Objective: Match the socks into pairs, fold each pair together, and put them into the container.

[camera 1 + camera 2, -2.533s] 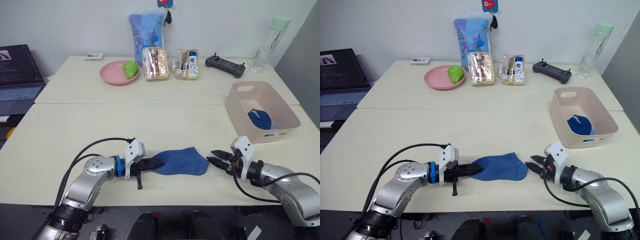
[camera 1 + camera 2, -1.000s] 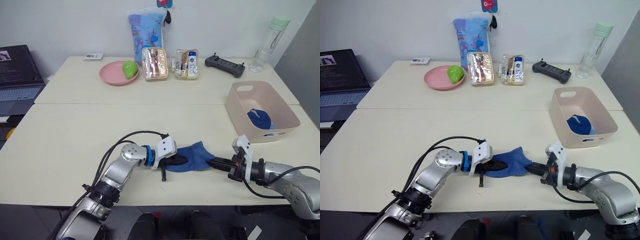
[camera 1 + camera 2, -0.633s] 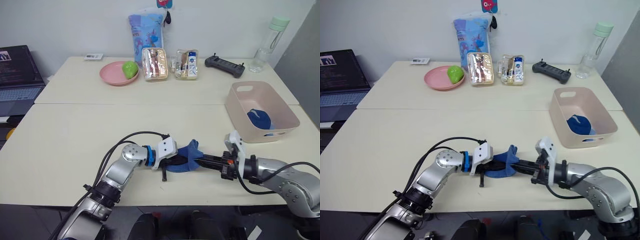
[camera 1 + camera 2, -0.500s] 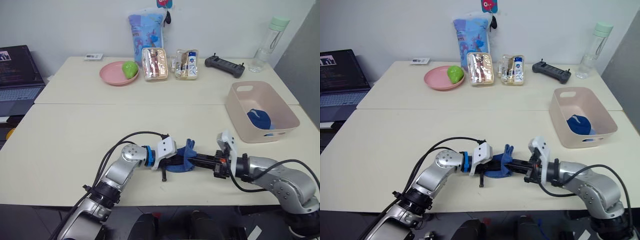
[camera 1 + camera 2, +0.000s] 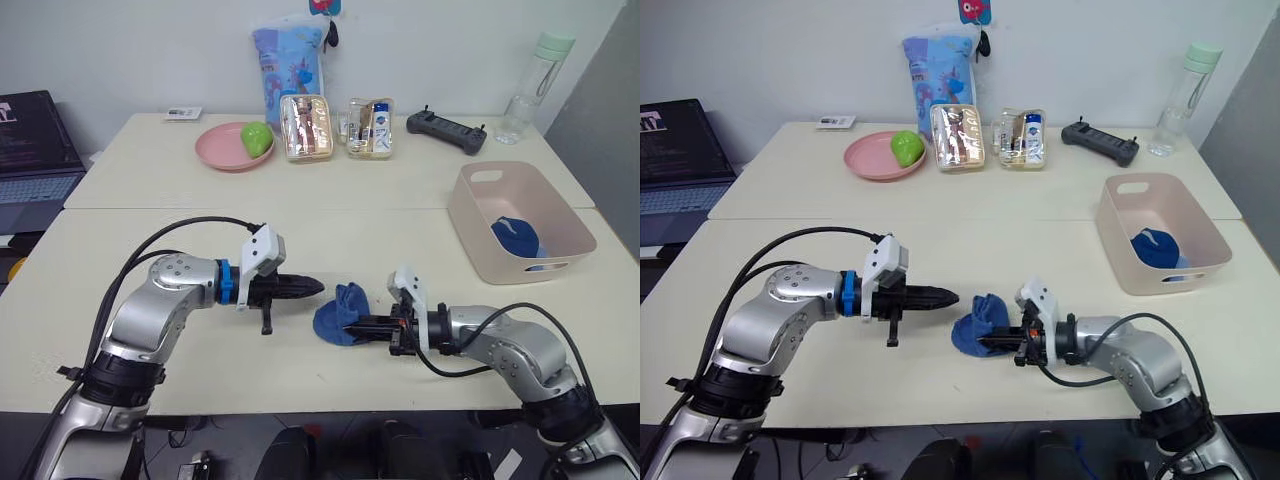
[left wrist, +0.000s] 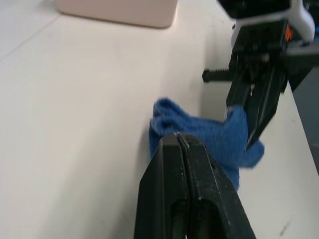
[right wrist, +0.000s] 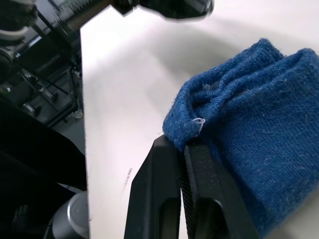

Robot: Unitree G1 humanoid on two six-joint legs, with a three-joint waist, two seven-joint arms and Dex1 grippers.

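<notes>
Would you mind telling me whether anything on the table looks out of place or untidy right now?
The blue sock on the near table is bunched into a rumpled heap rather than folded flat, pinched by the right end effector. The left end effector sits shut beside it, apart. Nothing looks spilled or damaged.

The left tool (image 5: 312, 288) has moved away; the sock (image 5: 340, 316) is now bunched.

Both eye views look forward and down over the bench (image 5: 330, 225); each wrist view looks closely along its fingers at the sock (image 6: 219, 139).
</notes>
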